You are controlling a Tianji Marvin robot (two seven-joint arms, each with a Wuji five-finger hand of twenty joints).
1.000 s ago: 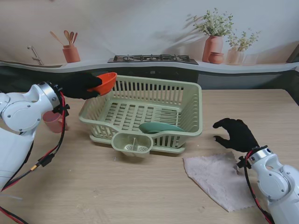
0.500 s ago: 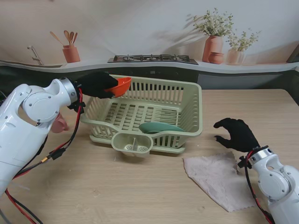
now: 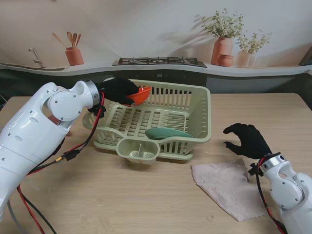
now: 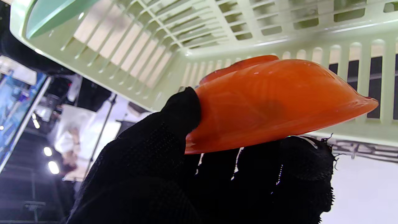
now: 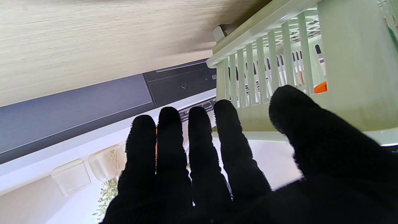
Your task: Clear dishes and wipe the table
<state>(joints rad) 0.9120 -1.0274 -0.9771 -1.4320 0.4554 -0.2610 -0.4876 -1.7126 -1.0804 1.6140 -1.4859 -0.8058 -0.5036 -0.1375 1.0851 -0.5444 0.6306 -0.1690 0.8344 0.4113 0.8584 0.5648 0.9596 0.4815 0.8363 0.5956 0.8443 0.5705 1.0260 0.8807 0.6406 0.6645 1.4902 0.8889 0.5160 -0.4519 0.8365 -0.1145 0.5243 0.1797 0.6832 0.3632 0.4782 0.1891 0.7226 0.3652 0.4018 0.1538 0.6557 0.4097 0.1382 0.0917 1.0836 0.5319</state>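
Observation:
My left hand (image 3: pixel 117 90) is shut on an orange bowl (image 3: pixel 140 94), holding it over the far left corner of the pale green dish rack (image 3: pixel 195 95). The left wrist view shows the orange bowl (image 4: pixel 273 96) pinched between thumb and fingers (image 4: pixel 183 115), with the rack's slatted wall (image 4: pixel 311 34) right behind it. A teal plate (image 3: pixel 168 133) lies inside the rack near its front. My right hand (image 3: pixel 247 140) hovers open to the right of the rack, just beyond a pinkish-grey cloth (image 3: pixel 229 185) spread on the table. The right wrist view has spread fingers (image 5: pixel 199 146) facing the rack's side (image 5: pixel 342 62).
A pink cup (image 3: pixel 54 120) is mostly hidden behind my left arm at the table's left. The rack's cutlery holder (image 3: pixel 138 149) juts from its near side. A counter with stove, utensil jar and potted plants runs behind the table (image 3: pixel 122 195).
My left arm has swung to the right, carrying the orange bowl from left of the rack to over its far left corner. The right hand has stayed put.

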